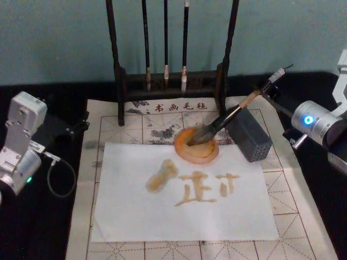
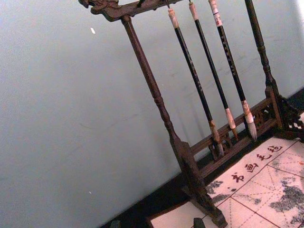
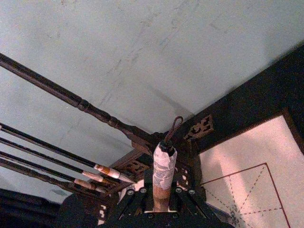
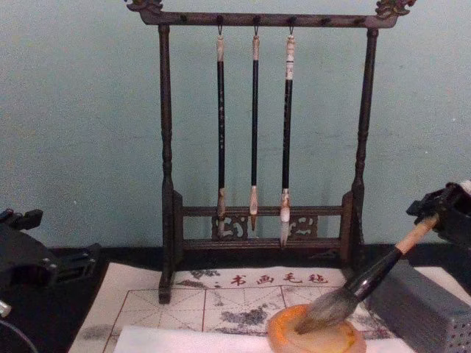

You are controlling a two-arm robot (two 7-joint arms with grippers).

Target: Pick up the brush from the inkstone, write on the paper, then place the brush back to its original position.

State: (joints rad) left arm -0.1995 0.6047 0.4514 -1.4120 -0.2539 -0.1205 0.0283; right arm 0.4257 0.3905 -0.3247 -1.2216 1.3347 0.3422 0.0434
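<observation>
The brush (image 1: pixel 227 119) leans with its bushy grey-brown tip in the orange-rimmed inkstone (image 1: pixel 209 156); its tan handle slants up to the right. My right gripper (image 1: pixel 269 86) is shut on the top end of the handle. In the right wrist view the taped end of the brush (image 3: pixel 164 173) sticks out between the fingers. From the chest the brush (image 4: pixel 353 290) rises out of the inkstone (image 4: pixel 316 340) to the right gripper (image 4: pixel 441 217). The white paper (image 1: pixel 135 216) lies in front of the inkstone and bears tan-orange strokes. My left gripper (image 1: pixel 76 127) is parked open at the left, off the mat.
A grey perforated block (image 1: pixel 250 136) sits right of the inkstone, under the brush handle. A dark wooden rack (image 1: pixel 173 81) with three slim black-handled brushes (image 4: pixel 254 132) stands at the back. A beige felt mat (image 1: pixel 303 206) with a red grid lies under the paper.
</observation>
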